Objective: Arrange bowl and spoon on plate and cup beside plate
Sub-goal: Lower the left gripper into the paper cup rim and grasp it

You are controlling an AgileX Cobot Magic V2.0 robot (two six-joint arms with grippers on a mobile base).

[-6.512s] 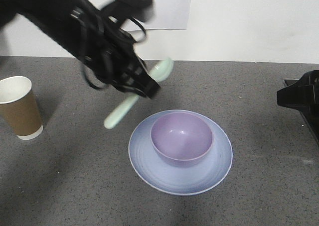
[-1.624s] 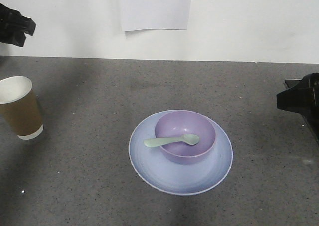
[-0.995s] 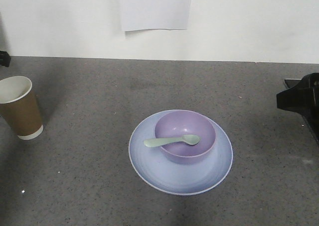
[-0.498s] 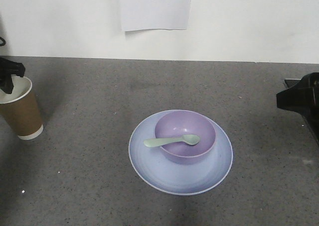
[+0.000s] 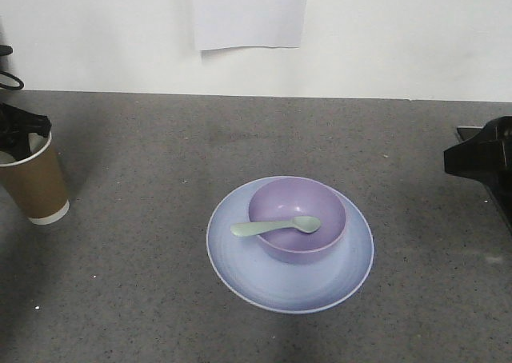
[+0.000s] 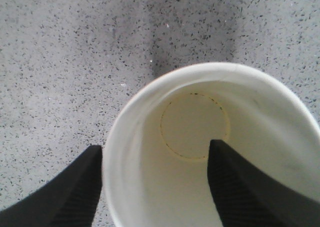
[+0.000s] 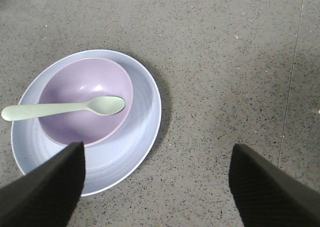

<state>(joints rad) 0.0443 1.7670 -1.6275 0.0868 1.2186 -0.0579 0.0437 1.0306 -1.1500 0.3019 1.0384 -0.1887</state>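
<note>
The left pincer (image 6: 155, 187) straddles the rim of the cup (image 6: 210, 147): one finger (image 6: 75, 192) stands outside the wall, the other (image 6: 245, 187) inside the mouth. The jaws are spread, and whether either pad presses the paper cannot be made out. From the front, only a dark tip of this pincer (image 5: 24, 131) shows over the cup (image 5: 32, 179) at the far left edge of the counter (image 5: 144, 259); the arm behind it is cut off by the frame. The cup stands upright, well apart from the plate (image 5: 240, 259), its empty cream interior visible from above.

The right pincer (image 7: 157, 187) hangs released above bare counter (image 7: 225, 62), its two dark fingers (image 7: 45, 187) wide apart and holding nothing. In the front view just a black block of that arm (image 5: 484, 163) shows at the right edge; its blunt fingertip points left over the counter.

The plate lies at mid-counter. The bowl (image 5: 276, 203) sits on it, set towards the far side. The spoon (image 5: 276, 226) lies across the bowl, its head inside and its handle resting on the left rim and overhanging the plate.

A white sheet (image 5: 250, 11) hangs on the far wall, its top cut off.
</note>
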